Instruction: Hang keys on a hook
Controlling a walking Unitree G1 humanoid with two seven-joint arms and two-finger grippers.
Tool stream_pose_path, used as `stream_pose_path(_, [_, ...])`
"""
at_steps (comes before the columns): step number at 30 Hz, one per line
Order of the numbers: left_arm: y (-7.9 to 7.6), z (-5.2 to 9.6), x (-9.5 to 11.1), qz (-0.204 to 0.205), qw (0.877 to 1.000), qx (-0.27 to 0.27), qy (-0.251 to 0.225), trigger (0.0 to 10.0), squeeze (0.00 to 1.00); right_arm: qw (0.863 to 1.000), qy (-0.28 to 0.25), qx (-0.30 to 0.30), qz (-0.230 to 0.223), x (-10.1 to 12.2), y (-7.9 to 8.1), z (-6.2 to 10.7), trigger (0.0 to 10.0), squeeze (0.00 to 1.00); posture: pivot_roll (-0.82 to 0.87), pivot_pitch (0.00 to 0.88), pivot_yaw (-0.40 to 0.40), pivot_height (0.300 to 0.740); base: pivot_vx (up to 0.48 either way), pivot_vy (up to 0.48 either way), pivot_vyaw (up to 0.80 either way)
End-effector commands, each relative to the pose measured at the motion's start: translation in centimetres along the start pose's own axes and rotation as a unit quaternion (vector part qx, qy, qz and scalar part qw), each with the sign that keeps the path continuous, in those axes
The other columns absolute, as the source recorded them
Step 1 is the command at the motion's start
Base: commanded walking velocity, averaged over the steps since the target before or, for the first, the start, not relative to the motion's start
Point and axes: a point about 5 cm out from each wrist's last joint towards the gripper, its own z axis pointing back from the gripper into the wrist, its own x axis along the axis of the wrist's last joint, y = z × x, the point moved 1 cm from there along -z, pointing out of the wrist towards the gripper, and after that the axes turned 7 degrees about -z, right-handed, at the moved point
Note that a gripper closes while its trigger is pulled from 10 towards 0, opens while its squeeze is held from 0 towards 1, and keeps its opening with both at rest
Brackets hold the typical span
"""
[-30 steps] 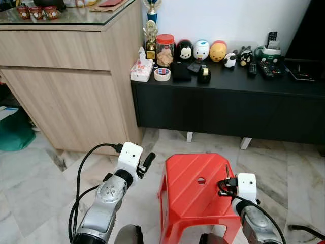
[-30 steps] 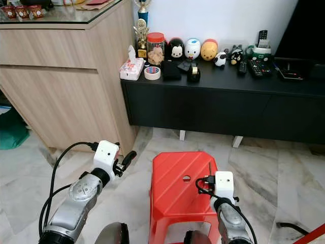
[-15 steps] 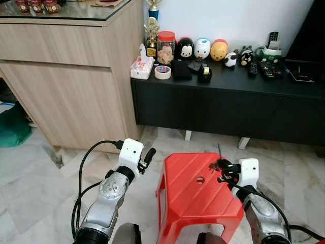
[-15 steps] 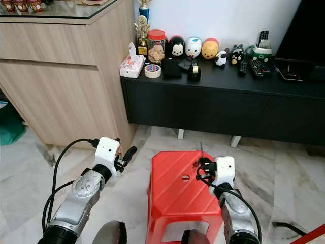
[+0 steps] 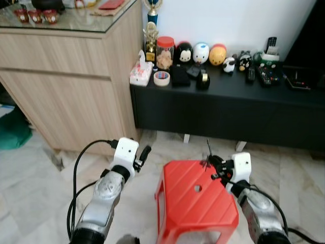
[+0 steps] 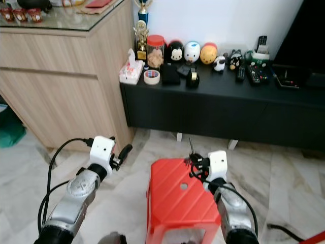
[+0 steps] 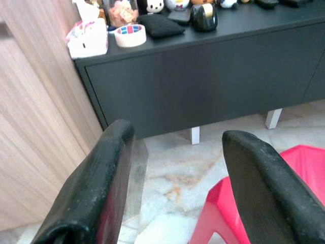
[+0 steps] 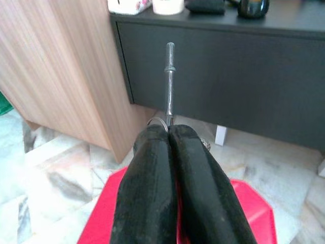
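right hand (image 8: 170, 133): i have its fingers pressed together on the keys (image 8: 169, 84), above the far edge of the red stool (image 5: 195, 203); a thin metal key shaft sticks up past the fingertips.
left hand (image 7: 175, 152): i see it spread wide and holding nothing, raised over the marble floor (image 5: 35, 173) to the left of the stool.
keys: pinched in my right hand, off the stool, well short of the black worktop (image 5: 264, 89).
black worktop: ahead against the white wall; it carries a tissue pack (image 5: 140, 72), a tape roll (image 5: 161, 78), a jar (image 5: 164, 51), round toy figures (image 5: 201, 52) and remotes (image 5: 265, 71).
wooden cabinet (image 5: 71, 96): stands to the left, touching the black worktop's end.
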Motion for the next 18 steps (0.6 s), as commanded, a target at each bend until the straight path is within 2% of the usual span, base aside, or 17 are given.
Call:
stream_pose_path(1, [-0.2,0.1,0.3,-0.010,1.000,-0.010,-0.009,10.0,0.00,1.000,-0.001,0.007,0.005,0.6,-0.1,0.1,10.0,0.00,0.05,0.000,-0.071,0.735,0.000,0.000,0.00])
stream_pose_path(5, [-0.3,0.2,0.5,-0.031,0.999,-0.023,-0.016,10.0,0.00,0.999,0.033,0.028,0.026,0.2,0.0,0.1,10.0,0.00,0.06,0.000,-0.072,0.740,0.000,0.000,0.00])
stream_pose_path(7, [-0.5,0.5,0.7,-0.050,0.997,-0.060,-0.020,10.0,0.00,0.996,0.059,0.049,0.052,0.4,-0.1,0.0,10.0,0.00,0.06,0.000,-0.075,0.740,0.000,0.000,0.00])
stream_pose_path(10, [-0.7,0.7,0.7,-0.057,0.995,-0.078,-0.021,10.0,0.00,0.994,0.065,0.059,0.059,0.7,-0.1,0.0,10.0,0.00,0.06,0.000,-0.073,0.740,0.000,0.000,0.00])
stream_pose_path(12, [-1.3,1.1,1.1,-0.101,0.986,-0.124,-0.035,10.0,0.00,0.984,0.097,0.116,0.096,0.9,0.4,0.1,10.0,0.00,0.06,0.000,-0.071,0.740,0.000,0.000,0.00])
stream_pose_path(13, [-1.3,1.1,1.1,-0.101,0.986,-0.124,-0.035,10.0,0.00,0.984,0.097,0.116,0.096,0.9,0.4,0.1,10.0,0.00,0.06,0.000,-0.071,0.740,0.000,0.000,0.00])
stream_pose_path(18, [-2.6,1.6,1.6,-0.156,0.962,-0.219,-0.047,10.0,0.00,0.955,0.142,0.216,0.149,1.6,1.4,0.2,10.0,0.00,0.07,0.000,-0.074,0.740,0.000,0.000,0.00])
